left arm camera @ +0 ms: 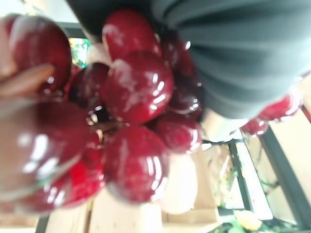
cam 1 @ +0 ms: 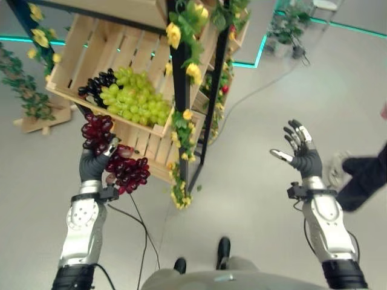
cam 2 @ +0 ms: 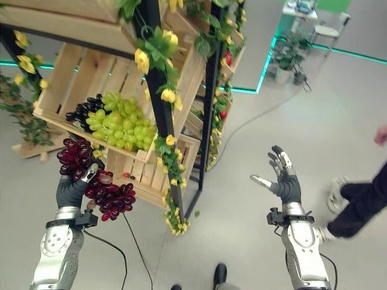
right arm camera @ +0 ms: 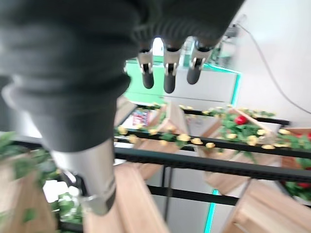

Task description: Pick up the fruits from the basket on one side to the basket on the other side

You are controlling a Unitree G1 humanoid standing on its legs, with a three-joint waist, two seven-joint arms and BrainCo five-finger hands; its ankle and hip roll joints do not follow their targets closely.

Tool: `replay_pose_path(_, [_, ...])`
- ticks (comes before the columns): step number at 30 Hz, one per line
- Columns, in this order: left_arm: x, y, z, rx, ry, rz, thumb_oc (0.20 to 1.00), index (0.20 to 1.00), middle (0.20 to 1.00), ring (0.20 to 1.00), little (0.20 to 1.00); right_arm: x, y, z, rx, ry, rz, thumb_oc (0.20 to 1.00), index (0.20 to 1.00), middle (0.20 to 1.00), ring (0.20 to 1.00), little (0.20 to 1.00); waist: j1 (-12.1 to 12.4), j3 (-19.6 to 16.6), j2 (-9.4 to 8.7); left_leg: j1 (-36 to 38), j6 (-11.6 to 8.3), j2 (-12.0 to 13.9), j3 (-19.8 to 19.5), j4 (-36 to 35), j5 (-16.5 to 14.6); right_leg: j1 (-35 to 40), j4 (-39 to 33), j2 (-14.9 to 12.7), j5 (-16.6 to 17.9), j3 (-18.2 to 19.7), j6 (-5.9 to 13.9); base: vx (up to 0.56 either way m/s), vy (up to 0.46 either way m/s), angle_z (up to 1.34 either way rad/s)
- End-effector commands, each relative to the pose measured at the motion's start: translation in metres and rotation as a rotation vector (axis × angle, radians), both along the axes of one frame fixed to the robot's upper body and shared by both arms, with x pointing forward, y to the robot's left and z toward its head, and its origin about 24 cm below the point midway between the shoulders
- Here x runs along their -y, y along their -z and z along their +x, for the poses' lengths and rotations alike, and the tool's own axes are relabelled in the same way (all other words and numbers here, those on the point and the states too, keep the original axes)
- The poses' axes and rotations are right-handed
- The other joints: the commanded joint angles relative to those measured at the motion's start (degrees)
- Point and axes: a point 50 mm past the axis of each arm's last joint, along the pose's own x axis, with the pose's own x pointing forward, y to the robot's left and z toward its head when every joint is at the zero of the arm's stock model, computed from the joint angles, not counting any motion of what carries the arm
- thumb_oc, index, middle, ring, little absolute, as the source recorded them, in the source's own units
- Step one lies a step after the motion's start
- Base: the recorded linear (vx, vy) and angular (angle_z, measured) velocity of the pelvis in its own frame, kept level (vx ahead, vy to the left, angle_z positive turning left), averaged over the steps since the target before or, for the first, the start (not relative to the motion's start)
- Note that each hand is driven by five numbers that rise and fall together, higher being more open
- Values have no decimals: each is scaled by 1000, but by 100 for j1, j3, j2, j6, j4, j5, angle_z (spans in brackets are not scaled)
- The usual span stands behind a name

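Observation:
My left hand [cam 1: 94, 164] is shut on a bunch of dark red grapes [cam 1: 124, 168], held in the air just in front of the lower wooden crate [cam 1: 158, 158]; the glossy red grapes [left arm camera: 131, 92] show close up in the left wrist view. Part of the bunch [cam 2: 75, 156] stands above the hand and part hangs to its right. The wooden crate above [cam 1: 78, 57] holds green grapes [cam 1: 134, 96] and black grapes [cam 1: 97, 84]. My right hand [cam 1: 300, 152] is open, raised over the floor at the right, holding nothing; its fingers are spread.
A black shelf frame [cam 1: 180, 90] wound with yellow flowers and leaves carries the crates. More crates with red fruit [cam 1: 225, 89] sit behind it. A person's leg and shoe [cam 1: 363, 175] stand at the right edge. A potted plant [cam 1: 289, 30] stands far back.

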Motion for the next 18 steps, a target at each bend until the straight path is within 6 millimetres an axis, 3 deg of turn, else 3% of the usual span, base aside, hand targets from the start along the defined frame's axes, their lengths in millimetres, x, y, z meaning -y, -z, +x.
replay_pose_path(1, [0,-44,9,217,35,29,200,200,200,200,200,9,-38,9,187,12,6,1000,1000,1000,1000,1000,-33,-69,41,44,-110,-265,376,401,-543,490,-87,98,-615,-221,383,138,-170,-2])
replay_pose_path(4, [1,-44,11,222,38,16,200,200,200,200,200,9,-40,9,194,-2,6,1000,1000,1000,1000,1000,-36,2,16,-143,-262,-267,445,969,-646,628,-139,117,-683,-262,303,90,-144,24])
replay_pose_path(5, [2,-44,13,222,46,3,200,200,200,200,200,10,-40,8,195,-7,11,1000,1000,1000,1000,1000,-53,99,-8,-459,-549,-196,652,1771,-360,784,-184,138,-764,-289,203,66,-152,19])
replay_pose_path(6, [2,-44,13,222,46,3,200,200,200,200,200,10,-40,8,196,-7,11,1000,1000,1000,1000,1000,-57,106,2,-502,-557,-187,647,1852,-391,784,-190,151,-760,-297,195,76,-184,32])
replay_pose_path(8, [6,-47,19,229,57,4,200,200,200,200,200,11,-41,6,197,-7,11,1000,1000,1000,1000,1000,-50,286,14,-995,-971,-24,836,2871,224,1060,-335,201,-849,-329,44,28,-145,30])
replay_pose_path(11, [8,-49,21,236,62,3,200,200,200,200,200,11,-42,7,200,-6,8,1000,1000,1000,1000,1000,-64,328,18,-1119,-953,22,861,3077,171,1107,-383,215,-846,-348,16,8,-48,12])
replay_pose_path(13, [9,-48,25,235,42,-6,200,200,200,200,200,8,-41,9,194,-8,8,1000,1000,1000,1000,1000,-121,260,54,-1054,-747,401,926,2270,-55,1158,-508,235,-905,-324,71,116,11,8])
replay_pose_path(14, [7,-49,25,238,31,-7,200,200,200,200,200,7,-40,11,191,-9,11,1000,1000,1000,1000,1000,-110,213,89,-864,-683,686,854,1336,-85,1174,-519,235,-942,-279,158,186,139,24])
replay_pose_path(15, [6,-48,26,229,13,7,200,200,200,200,200,5,-39,14,184,-15,13,1000,1000,1000,1000,1000,-85,169,158,-805,-664,901,544,610,160,1163,-500,237,-958,-161,221,152,114,25])
replay_pose_path(16, [6,-48,26,229,12,7,200,200,200,200,200,5,-39,14,184,-15,13,1000,1000,1000,1000,1000,-88,168,159,-776,-669,906,544,550,192,1161,-495,240,-961,-162,217,113,101,1])
replay_pose_path(17, [3,-49,25,231,0,15,200,200,200,200,200,5,-39,16,182,-19,4,1000,1000,1000,1000,1000,-68,164,201,-778,-725,1006,265,324,357,1172,-468,268,-1009,-49,224,98,128,-27])
replay_pose_path(18, [-1,-47,23,220,-20,23,200,200,200,200,200,4,-39,17,173,-27,-9,1000,1000,1000,1000,1000,-122,121,261,-675,-762,1078,249,239,303,1192,-381,253,-1088,29,255,137,207,-39])
